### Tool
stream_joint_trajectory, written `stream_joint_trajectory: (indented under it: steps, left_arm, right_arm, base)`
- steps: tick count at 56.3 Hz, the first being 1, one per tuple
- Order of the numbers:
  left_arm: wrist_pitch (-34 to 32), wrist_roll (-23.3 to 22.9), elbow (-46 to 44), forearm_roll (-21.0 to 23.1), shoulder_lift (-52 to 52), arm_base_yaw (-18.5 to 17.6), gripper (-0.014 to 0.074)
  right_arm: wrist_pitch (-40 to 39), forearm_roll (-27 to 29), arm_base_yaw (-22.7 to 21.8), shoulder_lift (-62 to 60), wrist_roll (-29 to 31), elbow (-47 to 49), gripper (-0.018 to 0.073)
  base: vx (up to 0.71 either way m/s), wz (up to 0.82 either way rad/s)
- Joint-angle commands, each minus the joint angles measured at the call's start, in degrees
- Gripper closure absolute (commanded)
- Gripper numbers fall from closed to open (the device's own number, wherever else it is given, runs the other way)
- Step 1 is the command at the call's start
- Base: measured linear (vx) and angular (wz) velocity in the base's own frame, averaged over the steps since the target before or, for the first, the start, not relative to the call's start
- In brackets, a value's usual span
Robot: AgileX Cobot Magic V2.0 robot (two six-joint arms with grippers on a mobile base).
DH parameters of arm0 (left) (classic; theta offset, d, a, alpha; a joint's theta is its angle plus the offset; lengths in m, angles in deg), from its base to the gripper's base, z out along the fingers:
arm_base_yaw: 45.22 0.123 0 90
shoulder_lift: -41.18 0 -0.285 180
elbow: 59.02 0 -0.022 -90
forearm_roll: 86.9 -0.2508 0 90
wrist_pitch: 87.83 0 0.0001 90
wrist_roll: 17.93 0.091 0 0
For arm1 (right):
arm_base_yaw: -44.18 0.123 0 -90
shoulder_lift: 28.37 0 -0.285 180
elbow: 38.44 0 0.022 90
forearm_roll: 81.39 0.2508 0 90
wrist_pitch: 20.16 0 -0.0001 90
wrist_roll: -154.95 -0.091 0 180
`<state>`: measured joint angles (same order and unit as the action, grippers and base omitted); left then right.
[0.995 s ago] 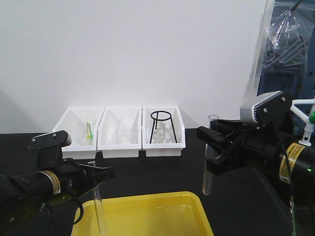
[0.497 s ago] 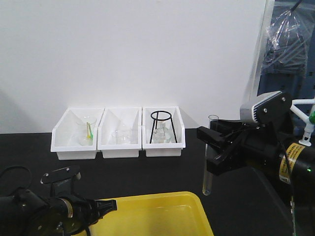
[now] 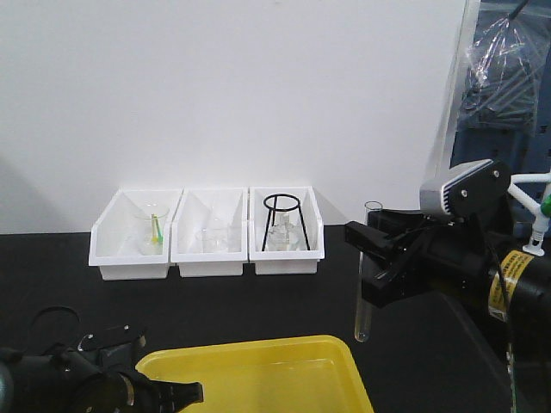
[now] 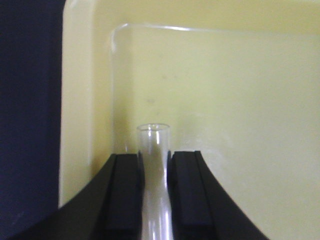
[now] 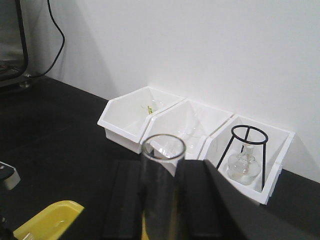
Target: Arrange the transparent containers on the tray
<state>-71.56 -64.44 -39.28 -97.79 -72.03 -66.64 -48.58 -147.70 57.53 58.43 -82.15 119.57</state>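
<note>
Front view: right claw [image 3: 368, 262] clamped on the right test tube [image 3: 362, 320], which hangs upright, open rim up, above the counter [image 3: 258, 301] just beyond the right corner of the yellow tray [image 3: 258, 346]; you may judge that it is held off there so that the tray is free for the other arm. Left claw [image 3: 185, 394] lies low at the tray's left rim, pointing inward; its grip cannot be read here, no glass can be made out against the yellow, and the arm is cut off by the lower edge. Three white bins [image 3: 207, 249] stand in a row at the wall, well apart from the tray.

Left wrist view: left claw [image 4: 154, 200] closed on the left test tube [image 4: 153, 142], one black finger [image 4: 125, 195] touching each side; the open rim points ahead over the tray floor, just inside the left rim; the low, flat pose suggests a tube about to be laid down. Whether the glass touches the floor cannot be told; its round end is out of frame.

Right wrist view: rim of the right test tube [image 5: 162, 165] fills the foreground between the closed fingers; behind it, the bins, with a tripod stand [image 5: 248, 145] over a flask [image 5: 239, 167] in the end bin on the right. Only a corner of the tray shows at lower left; the tube's lower length is hidden.
</note>
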Motion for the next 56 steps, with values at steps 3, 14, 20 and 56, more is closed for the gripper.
stream_joint_trajectory:
  steps: [3,14,20,56]
  left_arm:
    - [-2.00,-0.19,-1.56,0.90,1.30,-0.31,0.0401]
    - [-2.06,-0.19,-1.56,0.96,0.63,-0.31,0.0255]
    - [-2.06,-0.19,-1.56,0.96,0.63,-0.26,0.0214]
    - [-5.53,-0.19,-1.68,-3.77,10.42,-0.26,0.0206]
  right_arm:
    - [-2.15,1.58,-0.16,-1.73,0.09,1.82,0.0572]
    - [-2.15,1.58,-0.16,-1.73,0.09,1.82,0.0572]
    - [-1.45,1.58,-0.16,-1.72,0.09,1.82,0.0572]
    - [0.39,-5.15,-0.11,5.79,-25.93,1.82,0.0572]
  base:
    - [0.00,0.00]
    - [0.00,0.00]
    - [0.00,0.00]
    - [0.00,0.00]
